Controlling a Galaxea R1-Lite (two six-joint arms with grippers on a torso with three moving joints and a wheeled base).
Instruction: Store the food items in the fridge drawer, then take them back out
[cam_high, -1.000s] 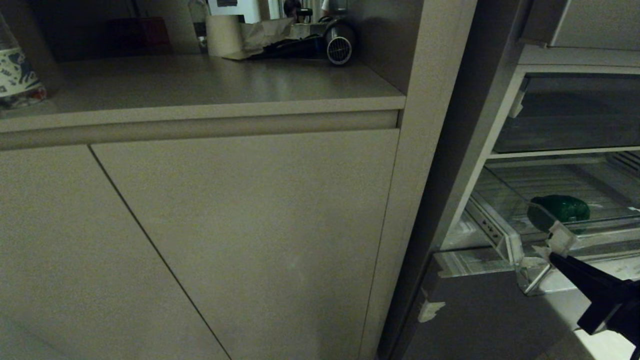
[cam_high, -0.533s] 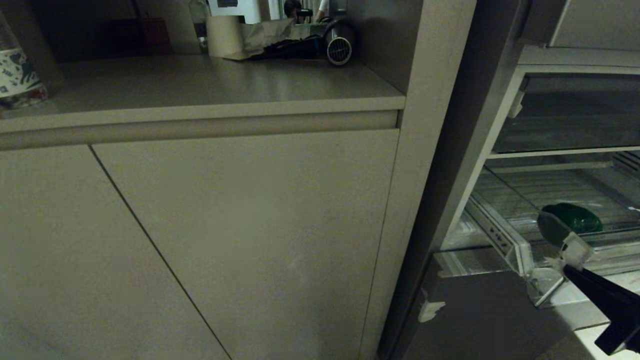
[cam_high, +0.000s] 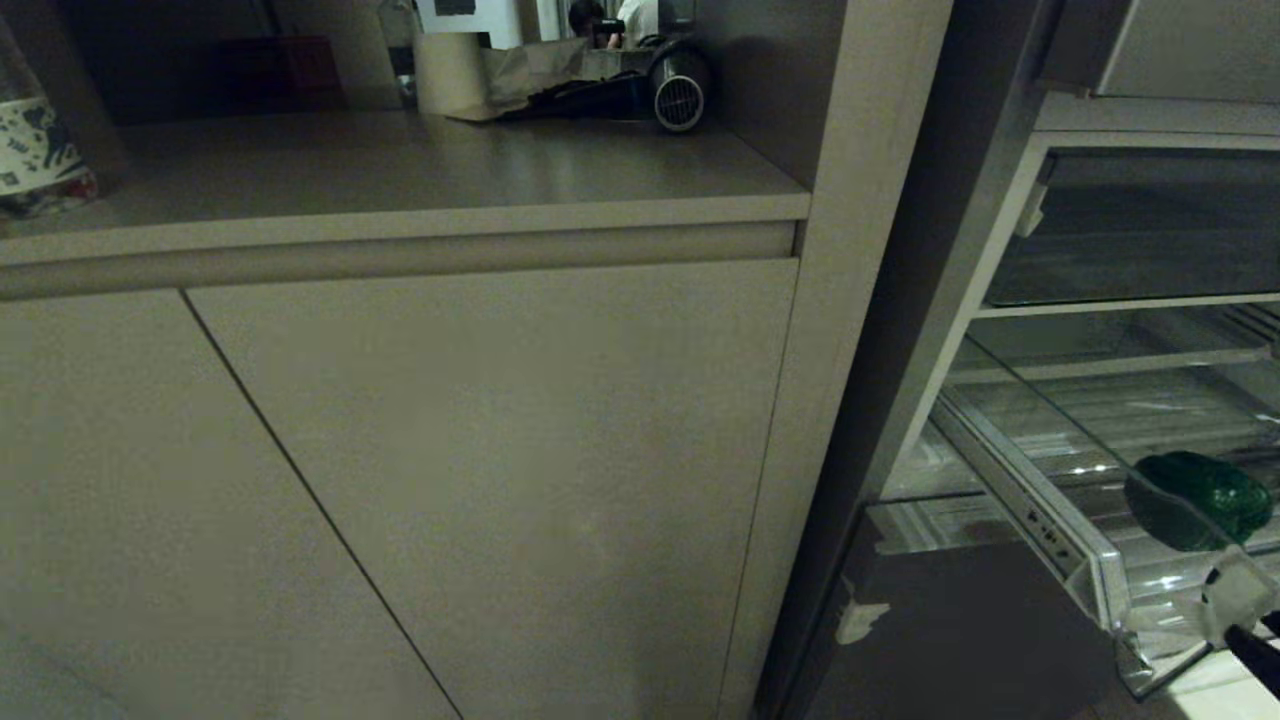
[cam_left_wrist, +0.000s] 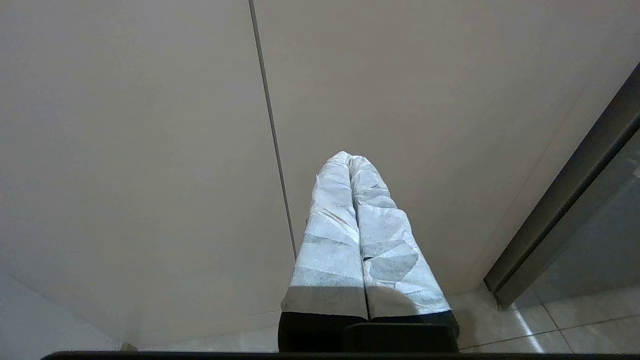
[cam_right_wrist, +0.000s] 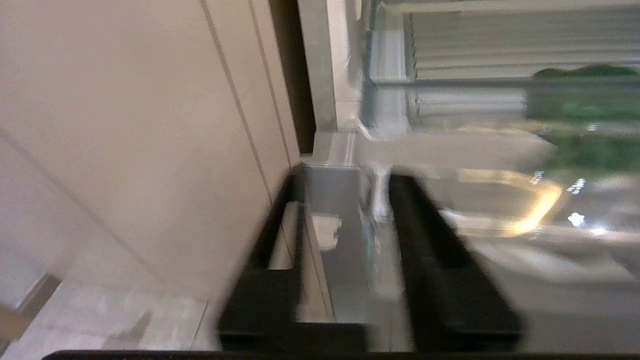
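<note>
Found the fridge drawer pulled well out of the open fridge at the right of the head view, its clear front lip standing forward of the shelves above. Saw one green food item, dark and glossy, lying on the drawer floor close behind the front lip, toward the right edge of the view. Could not make out any other food.

Located the right gripper low at the drawer's front left corner, with only a bit of black showing in the head view. Noted its black fingers parted, with the drawer's clear edge in the gap between them. Could not tell whether either finger touched the plastic, the wrist view being blurred.

Found the left gripper facing the beige cabinet door, just beside the seam between two doors and above the tiled floor. Noted its pale wrapped fingers pressed together, gripping nothing.

Logged a hair dryer and a paper roll at the back of the counter.
</note>
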